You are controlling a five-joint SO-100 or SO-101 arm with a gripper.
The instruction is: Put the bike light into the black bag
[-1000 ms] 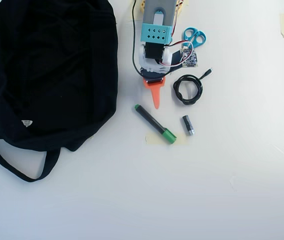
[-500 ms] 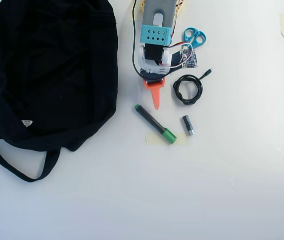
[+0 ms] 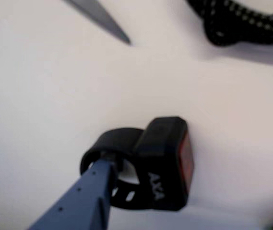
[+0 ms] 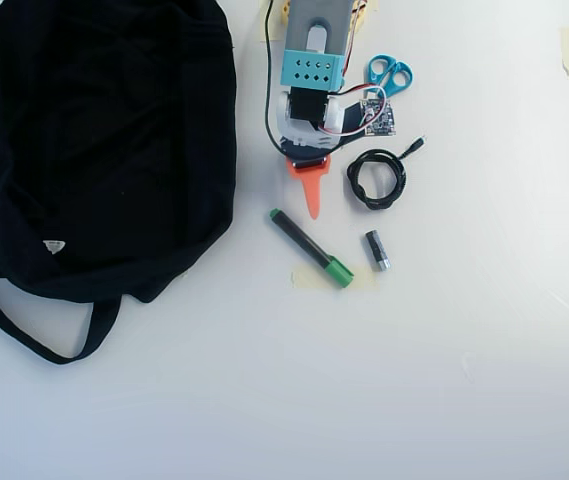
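only readable text: "axa" in white on the side of the bike light [image 3: 162,163], wrist view, lower centre of frame. red lens face points right. one blue finger [image 3: 86,196] comes up from the bottom left and its tip sits inside the light's ring strap; second finger not visible there, so cannot tell if the fingers are apart or together. light rests on the white surface [image 3: 40,96].

overhead count: 1 black bag [image 4: 99,140] filling the upper left, small white tag low on it, writing too small to read; 1 green-capped marker [image 4: 310,248] at centre; 1 coiled black cable [image 4: 377,178] right of the arm; 1 small grey-black cylinder [image 4: 377,250] below the cable; 1 pair of blue-handled scissors [image 4: 390,75] at top; 1 small circuit board [image 4: 379,115] just below them. bike light itself is hidden under the arm in this view. orange finger [image 4: 311,190] points down-frame, well apart from the bag.

vs 0.5 s ago: no visible change overhead, arm and items in same spots.
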